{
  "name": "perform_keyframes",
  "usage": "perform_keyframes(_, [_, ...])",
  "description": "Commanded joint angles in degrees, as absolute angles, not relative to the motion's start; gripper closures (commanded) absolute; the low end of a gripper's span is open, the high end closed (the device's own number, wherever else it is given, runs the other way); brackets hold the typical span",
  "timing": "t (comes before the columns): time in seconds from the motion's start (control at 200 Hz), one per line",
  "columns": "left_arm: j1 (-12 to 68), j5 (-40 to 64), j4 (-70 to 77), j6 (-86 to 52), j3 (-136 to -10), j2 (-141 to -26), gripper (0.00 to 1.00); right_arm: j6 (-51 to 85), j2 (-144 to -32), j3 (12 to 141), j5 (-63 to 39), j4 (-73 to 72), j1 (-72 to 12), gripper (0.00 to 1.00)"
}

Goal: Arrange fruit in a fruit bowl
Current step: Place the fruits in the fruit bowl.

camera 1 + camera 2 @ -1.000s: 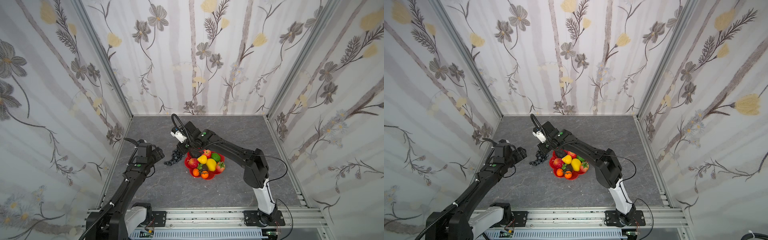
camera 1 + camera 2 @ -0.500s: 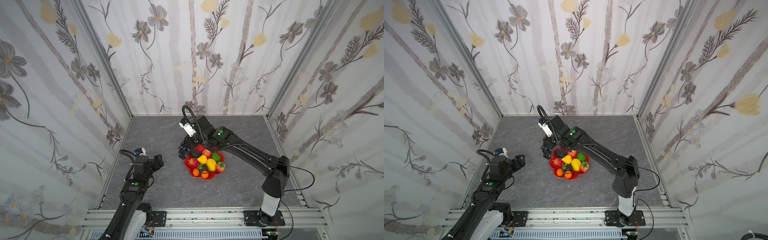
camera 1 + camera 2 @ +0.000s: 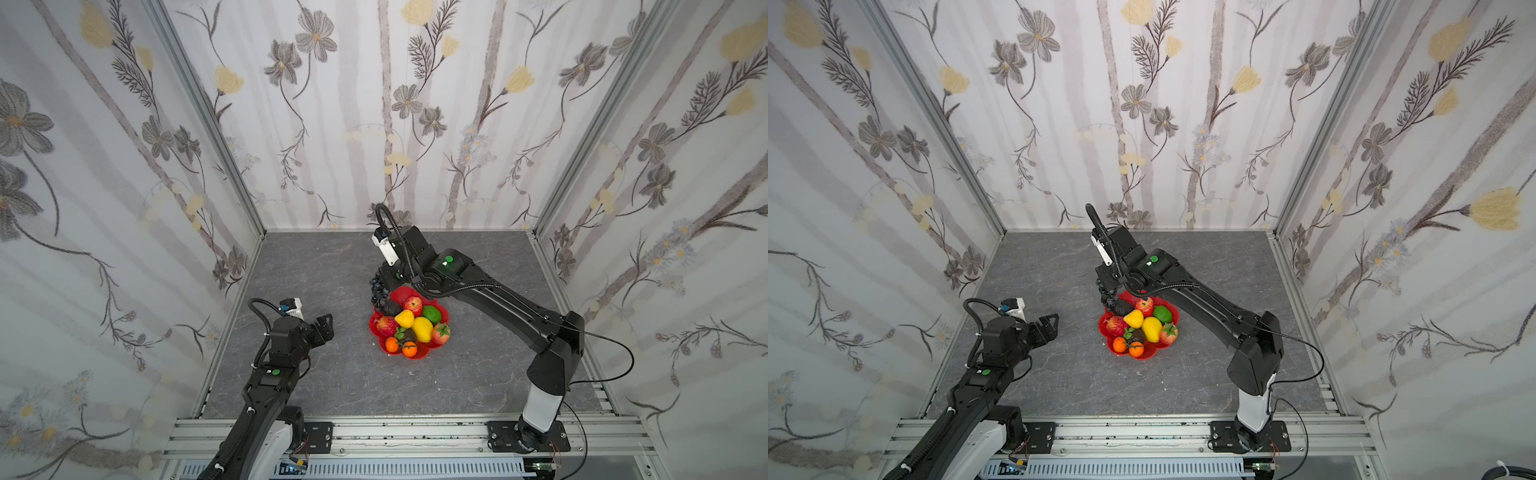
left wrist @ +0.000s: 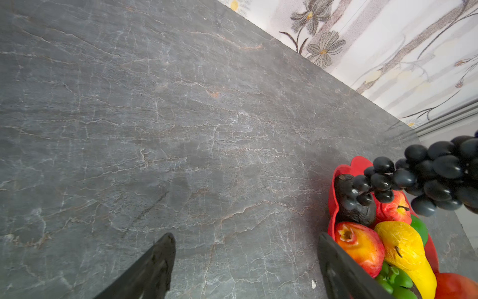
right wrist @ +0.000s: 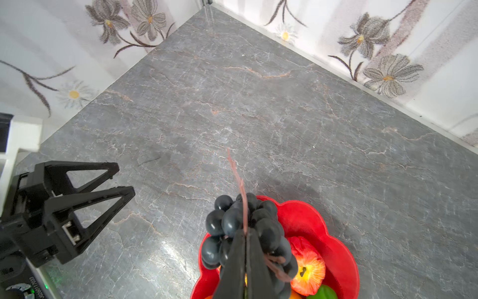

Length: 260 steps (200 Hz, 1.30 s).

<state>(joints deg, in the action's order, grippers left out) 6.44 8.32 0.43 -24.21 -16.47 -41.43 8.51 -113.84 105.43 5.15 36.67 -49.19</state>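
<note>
Swung across from alongside, the black grape bunch [image 5: 230, 222] now hangs over the fruit bowl [image 5: 336, 248] rim, seemingly clear, pinched in the right fingers [image 5: 235, 266], ready to drop; left fingers [image 4: 155, 266], withdrawn, gape empty.

You are looking into a robot test cell, a staged lab booth rather than a lived-in room. The grey marble-look worktop [image 3: 332, 374] is boxed in on three sides by upright wallpaper panels [image 3: 353, 104] printed with flowers, joined at the worktop's far corners by bare aluminium posts [image 3: 206, 112]. Along the worktop's near edge runs an aluminium rail [image 3: 395, 432] with the arms' base plates [image 3: 525, 436] bolted on, and a slotted cable duct [image 3: 415, 469] just beyond it.
</note>
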Motion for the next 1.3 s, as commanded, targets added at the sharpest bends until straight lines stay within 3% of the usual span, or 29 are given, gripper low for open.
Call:
perform_keyframes(0.0, [6.36,8.53,2.55,-23.73,-16.11,-41.4,0.13,10.31,-114.76,105.26,5.91,37.54,-48.28,1.0])
perform_keyframes(0.894, [6.42,8.42,4.63,-23.47,-16.0,-44.02,0.13,17.31,-113.46,87.86,4.83,30.69,-37.63,1.0])
perform_keyframes(1.294, [6.44,8.44,4.94,-23.46,-15.98,-44.65,0.13,18.43,-114.71,85.15,9.75,32.13,-36.74,1.0])
